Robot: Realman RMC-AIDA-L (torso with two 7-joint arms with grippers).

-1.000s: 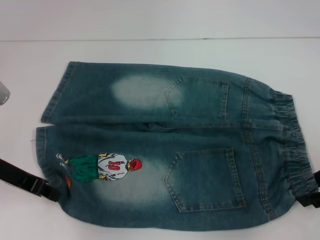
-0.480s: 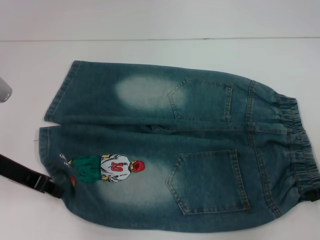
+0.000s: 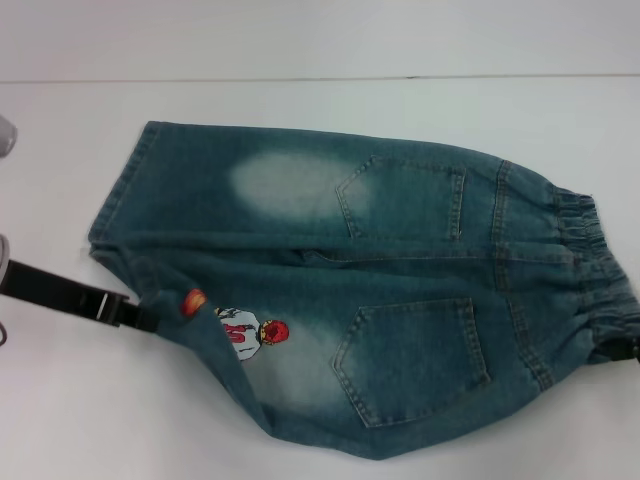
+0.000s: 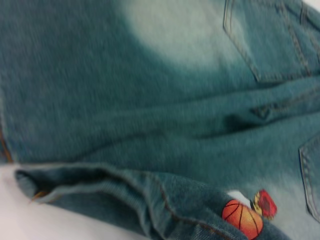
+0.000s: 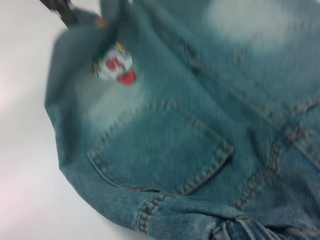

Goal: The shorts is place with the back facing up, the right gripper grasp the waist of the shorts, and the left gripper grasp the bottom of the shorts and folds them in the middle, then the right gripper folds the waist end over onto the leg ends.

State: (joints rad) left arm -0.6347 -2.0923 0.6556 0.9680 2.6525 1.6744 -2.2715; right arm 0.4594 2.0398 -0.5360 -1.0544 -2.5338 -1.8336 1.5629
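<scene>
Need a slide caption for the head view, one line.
Left gripper lifts the near leg hem of the shorts over the cartoon figure, right gripper at the waist, starting the lengthwise fold.

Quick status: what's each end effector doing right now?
Left end effector: shut on the shorts at the near leg hem, lifting it.
Right end effector: at the waistband, cannot tell.

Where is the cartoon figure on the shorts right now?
In the head view, the figure sits on the shorts' near leg, left of the near pocket, beside the left hand's lifted fold.
</scene>
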